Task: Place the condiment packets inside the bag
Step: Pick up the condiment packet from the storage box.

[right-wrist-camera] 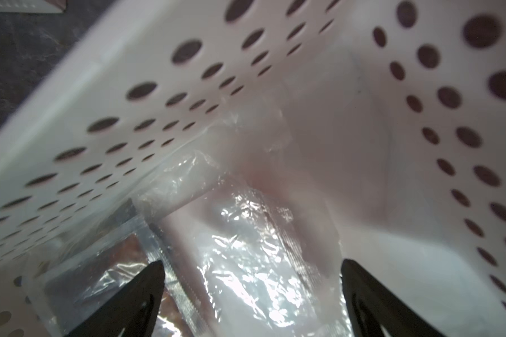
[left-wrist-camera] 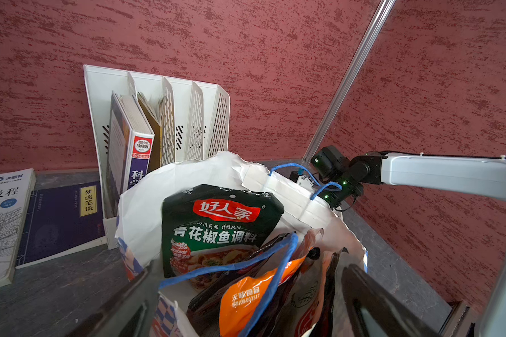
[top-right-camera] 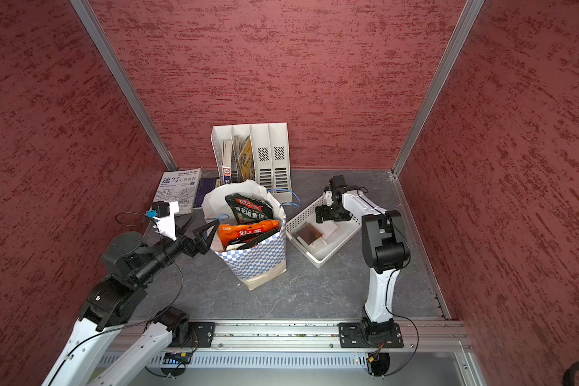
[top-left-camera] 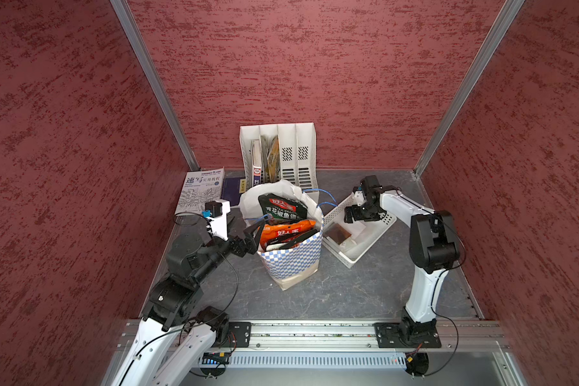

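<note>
The bag (top-left-camera: 291, 264) stands upright on the grey desk (top-left-camera: 348, 294), in the middle of the frame in both top views. Several condiment packets (top-left-camera: 286, 230) are already inside it. A black-green packet (top-left-camera: 283, 209) leans at the back and rises above the rim, and an orange one and some darker ones crowd the near side.

The left end effector (top-left-camera: 244, 230) is just beside the left rim of the bag. Its jaws are wide apart and there is nothing between them. The right end effector (right-wrist-camera: 250, 262) is low inside the white perforated basket (top-left-camera: 366, 244), to the right of the bag. It is also fully spread and holds nothing. Under it lie clear plastic pouches (right-wrist-camera: 246, 248), and beside them is a pouch with brown contents (top-left-camera: 338, 232). The right wrist view is blurred, so I can only suppose that these are packets that have yet to go into the bag.

The step in hand, in my judgement, is to pick a pouch from the basket. The film looks thin and slippery and lies flat on the basket floor. It is therefore better to pinch a sealed border or a raised wrinkle than the smooth middle. The end effector should close firmly, then lift straight up until the pouch clears the basket wall. The mouth of the bag is crowded, so the pouch should go down edge-first into a free gap. Meanwhile the left end effector can steady the rim so that the bag does not tip.
</note>
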